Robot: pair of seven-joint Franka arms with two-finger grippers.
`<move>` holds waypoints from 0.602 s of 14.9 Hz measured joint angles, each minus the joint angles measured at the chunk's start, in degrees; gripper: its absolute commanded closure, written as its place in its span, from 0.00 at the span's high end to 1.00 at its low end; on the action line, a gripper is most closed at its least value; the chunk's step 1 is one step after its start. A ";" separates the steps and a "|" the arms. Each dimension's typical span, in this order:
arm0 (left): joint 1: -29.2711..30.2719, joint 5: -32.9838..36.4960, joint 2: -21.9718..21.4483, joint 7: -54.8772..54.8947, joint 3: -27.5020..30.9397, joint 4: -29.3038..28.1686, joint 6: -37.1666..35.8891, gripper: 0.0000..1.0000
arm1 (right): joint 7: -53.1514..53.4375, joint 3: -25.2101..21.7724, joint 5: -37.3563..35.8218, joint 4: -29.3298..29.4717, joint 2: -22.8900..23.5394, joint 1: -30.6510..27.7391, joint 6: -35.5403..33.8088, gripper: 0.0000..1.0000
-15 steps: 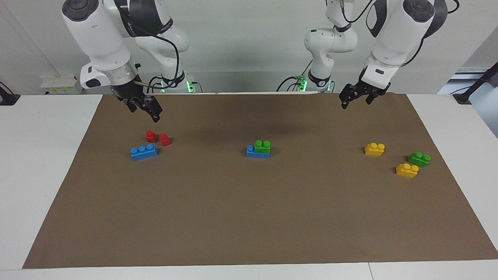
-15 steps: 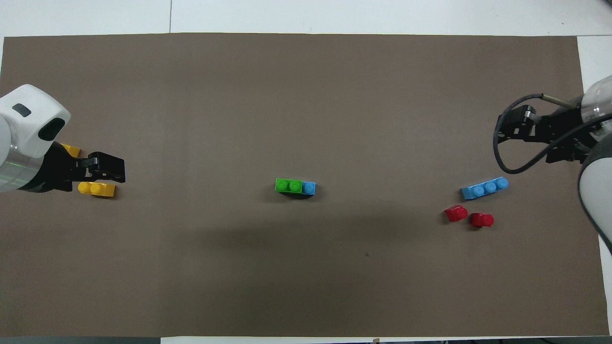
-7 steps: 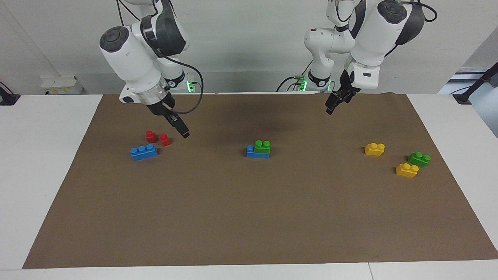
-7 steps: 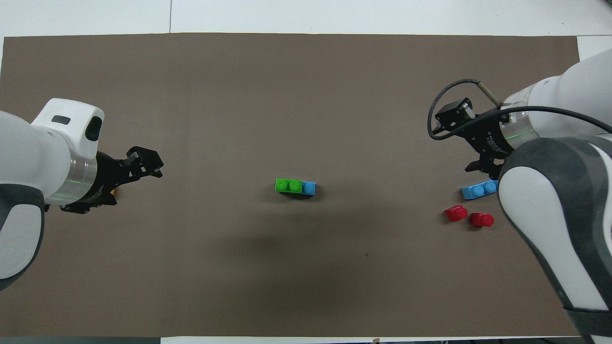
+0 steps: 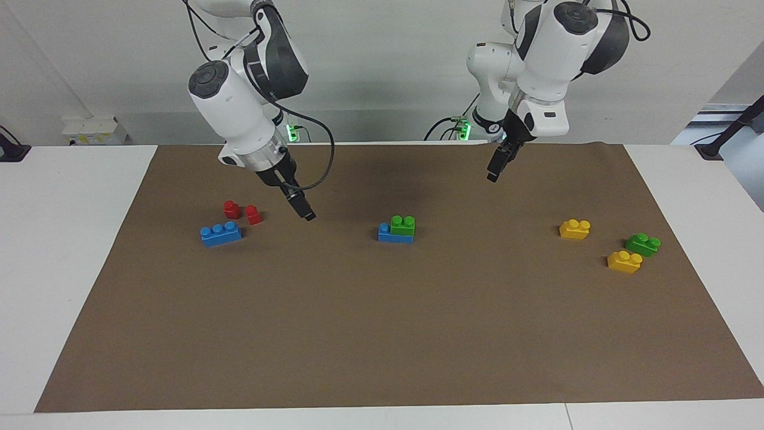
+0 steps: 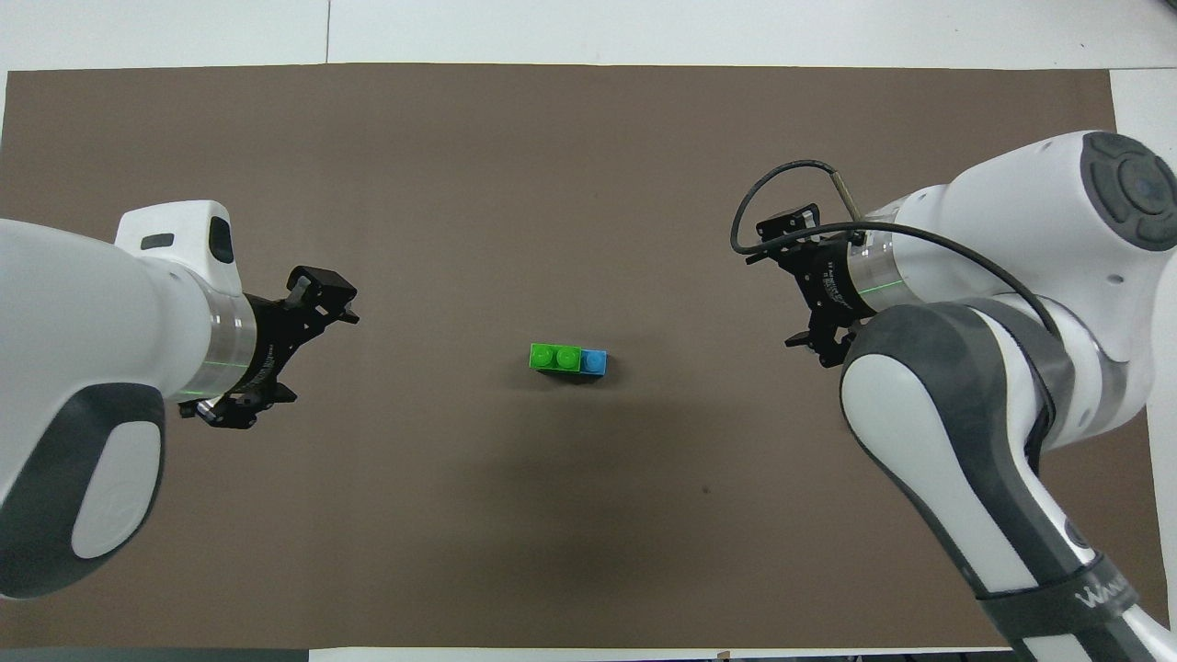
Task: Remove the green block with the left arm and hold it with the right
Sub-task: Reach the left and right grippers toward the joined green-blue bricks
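Green block (image 5: 403,224) sits at mid-frame in the facing view, still pressed onto the blue brick (image 5: 388,235) on the brown mat (image 5: 382,334) — nothing of the task is done yet. The left end effector (image 5: 495,168) hangs in the air at upper right of centre, its fingers wide and holding nothing; the right end effector (image 5: 303,210) hovers high at left of centre, also wide and holding nothing, just beside the red pieces (image 5: 242,212). Neither touches the stack. Still to come, by the look of it — the right arm steadying the blue brick, the left pulling the green one off. A second green brick (image 5: 643,244) lies loose at far right.
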 measured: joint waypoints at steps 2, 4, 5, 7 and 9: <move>-1.64 0.00 0.01 -7.29 0.00 -0.98 2.99 1.00 | 3.65 -0.01 0.07 -1.06 0.13 1.31 2.52 0.98; -3.38 0.00 0.16 -12.47 0.01 -1.69 4.40 1.00 | 6.63 0.01 0.07 -2.05 0.68 3.16 5.17 0.98; -4.30 0.00 0.45 -14.93 0.00 -1.97 5.12 1.00 | 7.68 0.02 0.07 -2.45 1.07 4.05 6.14 0.98; -6.10 0.00 2.11 -19.85 0.01 -2.26 6.89 1.00 | 8.67 0.04 0.07 -2.90 2.00 5.46 7.22 0.98; -7.48 0.00 4.89 -23.32 0.01 -2.26 8.94 1.00 | 9.40 0.04 0.07 -3.61 2.69 5.96 8.06 0.98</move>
